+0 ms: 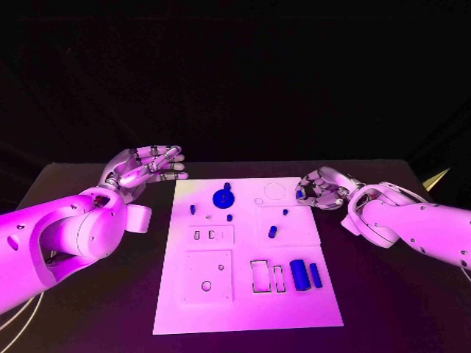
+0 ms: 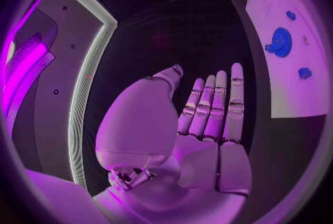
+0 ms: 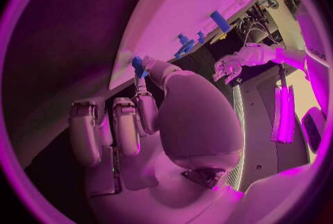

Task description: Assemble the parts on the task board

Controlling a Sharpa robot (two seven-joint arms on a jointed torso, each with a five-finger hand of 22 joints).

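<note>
Right hand (image 1: 322, 189) at the far right corner of the task board (image 1: 246, 294), pinching a small blue peg (image 3: 139, 66) between thumb and a fingertip — other fingers curled in loosely beside it. Peg held at its upper end, just above the board's edge, apart from the surface as far as can be told.

Left hand (image 1: 142, 169) off the board's far left corner, fingers stretched out and apart, holding nothing, hovering over the black table (image 1: 108, 309).

On the board: a round blue knob (image 1: 224, 198) near the far side, a short blue pin (image 1: 273, 232) in the middle, two blue cylinders (image 1: 305, 275) lying side by side near the right edge, beside empty rectangular slots.

Probably light, stiff plastic, smooth and a little slippery — easy to twist out of a fingertip pinch. Better gripped on the sides near the middle, lower end left free for the hole.
</note>
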